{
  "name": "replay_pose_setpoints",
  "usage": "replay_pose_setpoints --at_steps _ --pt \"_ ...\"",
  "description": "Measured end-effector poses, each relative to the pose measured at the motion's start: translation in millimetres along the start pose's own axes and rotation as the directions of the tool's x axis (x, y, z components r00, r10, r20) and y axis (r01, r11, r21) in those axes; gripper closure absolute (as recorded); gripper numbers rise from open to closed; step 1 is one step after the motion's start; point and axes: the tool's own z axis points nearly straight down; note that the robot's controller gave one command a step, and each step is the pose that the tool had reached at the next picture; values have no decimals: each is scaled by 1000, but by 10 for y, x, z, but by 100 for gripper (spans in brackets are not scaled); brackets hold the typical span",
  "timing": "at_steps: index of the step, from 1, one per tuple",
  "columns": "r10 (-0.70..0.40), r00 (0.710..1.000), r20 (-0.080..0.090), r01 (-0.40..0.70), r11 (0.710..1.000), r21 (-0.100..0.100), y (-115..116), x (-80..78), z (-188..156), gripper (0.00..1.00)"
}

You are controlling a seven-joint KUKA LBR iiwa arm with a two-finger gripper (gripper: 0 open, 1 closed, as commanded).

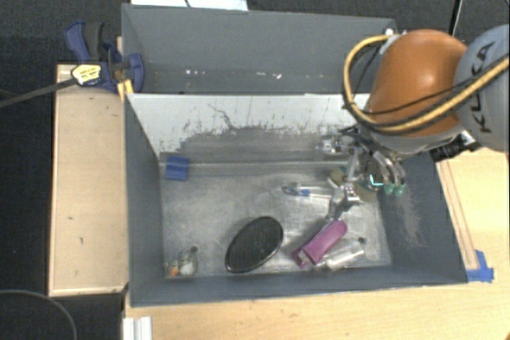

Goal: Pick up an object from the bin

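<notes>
Left to right on the bin [239, 123] floor: blue block [176, 168], black oval disc [254, 244], purple tube [320, 243], all unlifted. The gripper [344, 201] hangs low beside the tube's upper end; claw state cannot be told. Grasp and lift remain.

The claw [341, 201] hangs low in the right part of the grey bin [239, 52], beneath the arm's orange cover [414, 80]. Just beside it on the left lies a clear pen-like thing [305, 191] with a blue tip. Just below it, a tilted purple tube [321, 243] touches a pale clear item [345, 256]. A black oval [253, 244] lies left of these, and a small blue block [176, 168] sits by the left wall.
</notes>
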Motion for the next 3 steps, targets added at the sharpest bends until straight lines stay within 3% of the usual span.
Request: replay_pose_setpoints --at_steps 1,2,3 --pt "138 990 5 -138 990 0 -669 -317 1300 0" --pt "134 991 7 -134 991 -1 -648 -323 1269 100" --pt "108 994 17 -108 994 0 -903 -285 -255 100"
